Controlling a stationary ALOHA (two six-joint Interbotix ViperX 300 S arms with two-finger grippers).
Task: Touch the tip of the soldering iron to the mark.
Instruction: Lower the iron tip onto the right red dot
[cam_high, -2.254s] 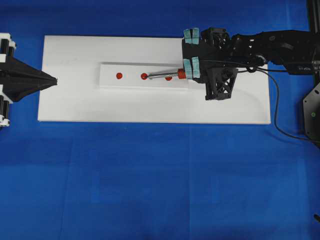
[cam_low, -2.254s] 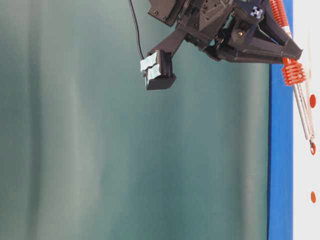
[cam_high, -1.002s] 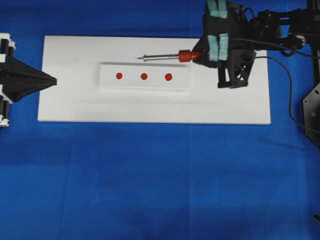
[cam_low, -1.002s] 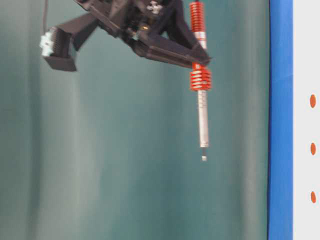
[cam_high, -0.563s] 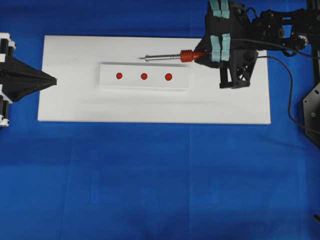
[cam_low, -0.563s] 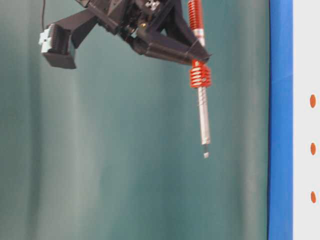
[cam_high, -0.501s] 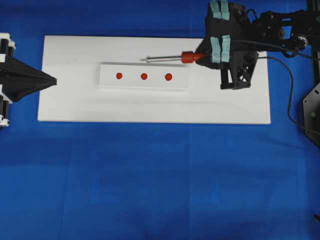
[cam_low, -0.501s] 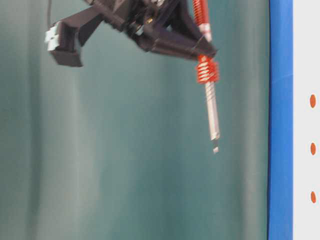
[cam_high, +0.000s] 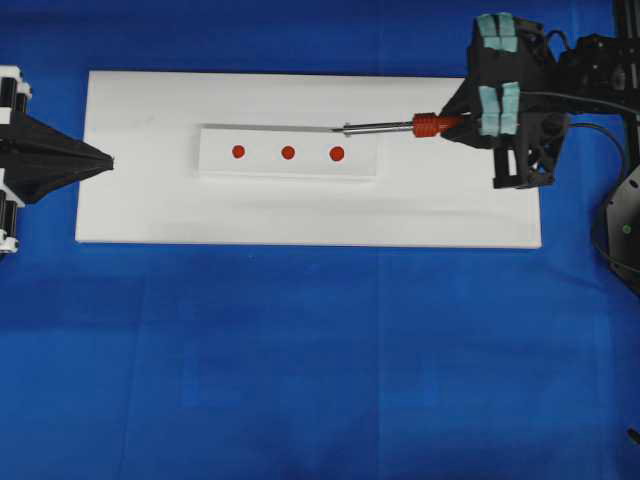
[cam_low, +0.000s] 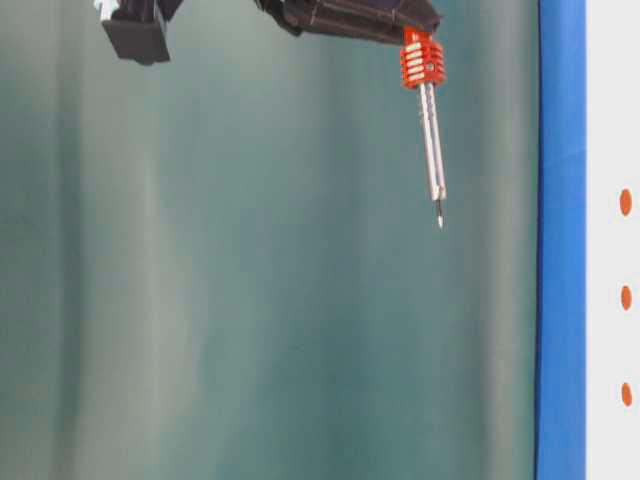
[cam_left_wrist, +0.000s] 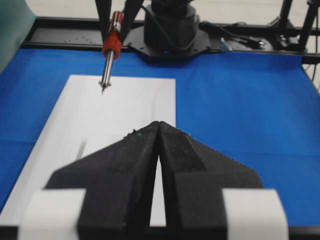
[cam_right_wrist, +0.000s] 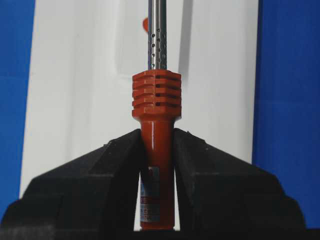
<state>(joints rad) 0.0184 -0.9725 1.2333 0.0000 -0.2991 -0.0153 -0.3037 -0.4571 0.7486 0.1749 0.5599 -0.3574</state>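
Clamping soldering iron (cam_right_wrist: 156, 95) in right gripper (cam_right_wrist: 157, 150): red-orange ribbed handle, perforated silver shaft; handle label prob. unreadable. Left gripper (cam_left_wrist: 158, 131) clenched, holding nothing.

Looks like a robotics lab bench: blue cloth (cam_high: 300, 380) over the table, a white board (cam_high: 130, 200) laid flat, a plain green backdrop (cam_low: 250, 300) (probably a screen), and a black metal frame (cam_left_wrist: 60, 35) beyond the arm base (cam_left_wrist: 167, 30).

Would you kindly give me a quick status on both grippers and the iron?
Left gripper shut, empty. Right gripper shut on the soldering iron, tip in the air, off the mark. Nothing in the way.
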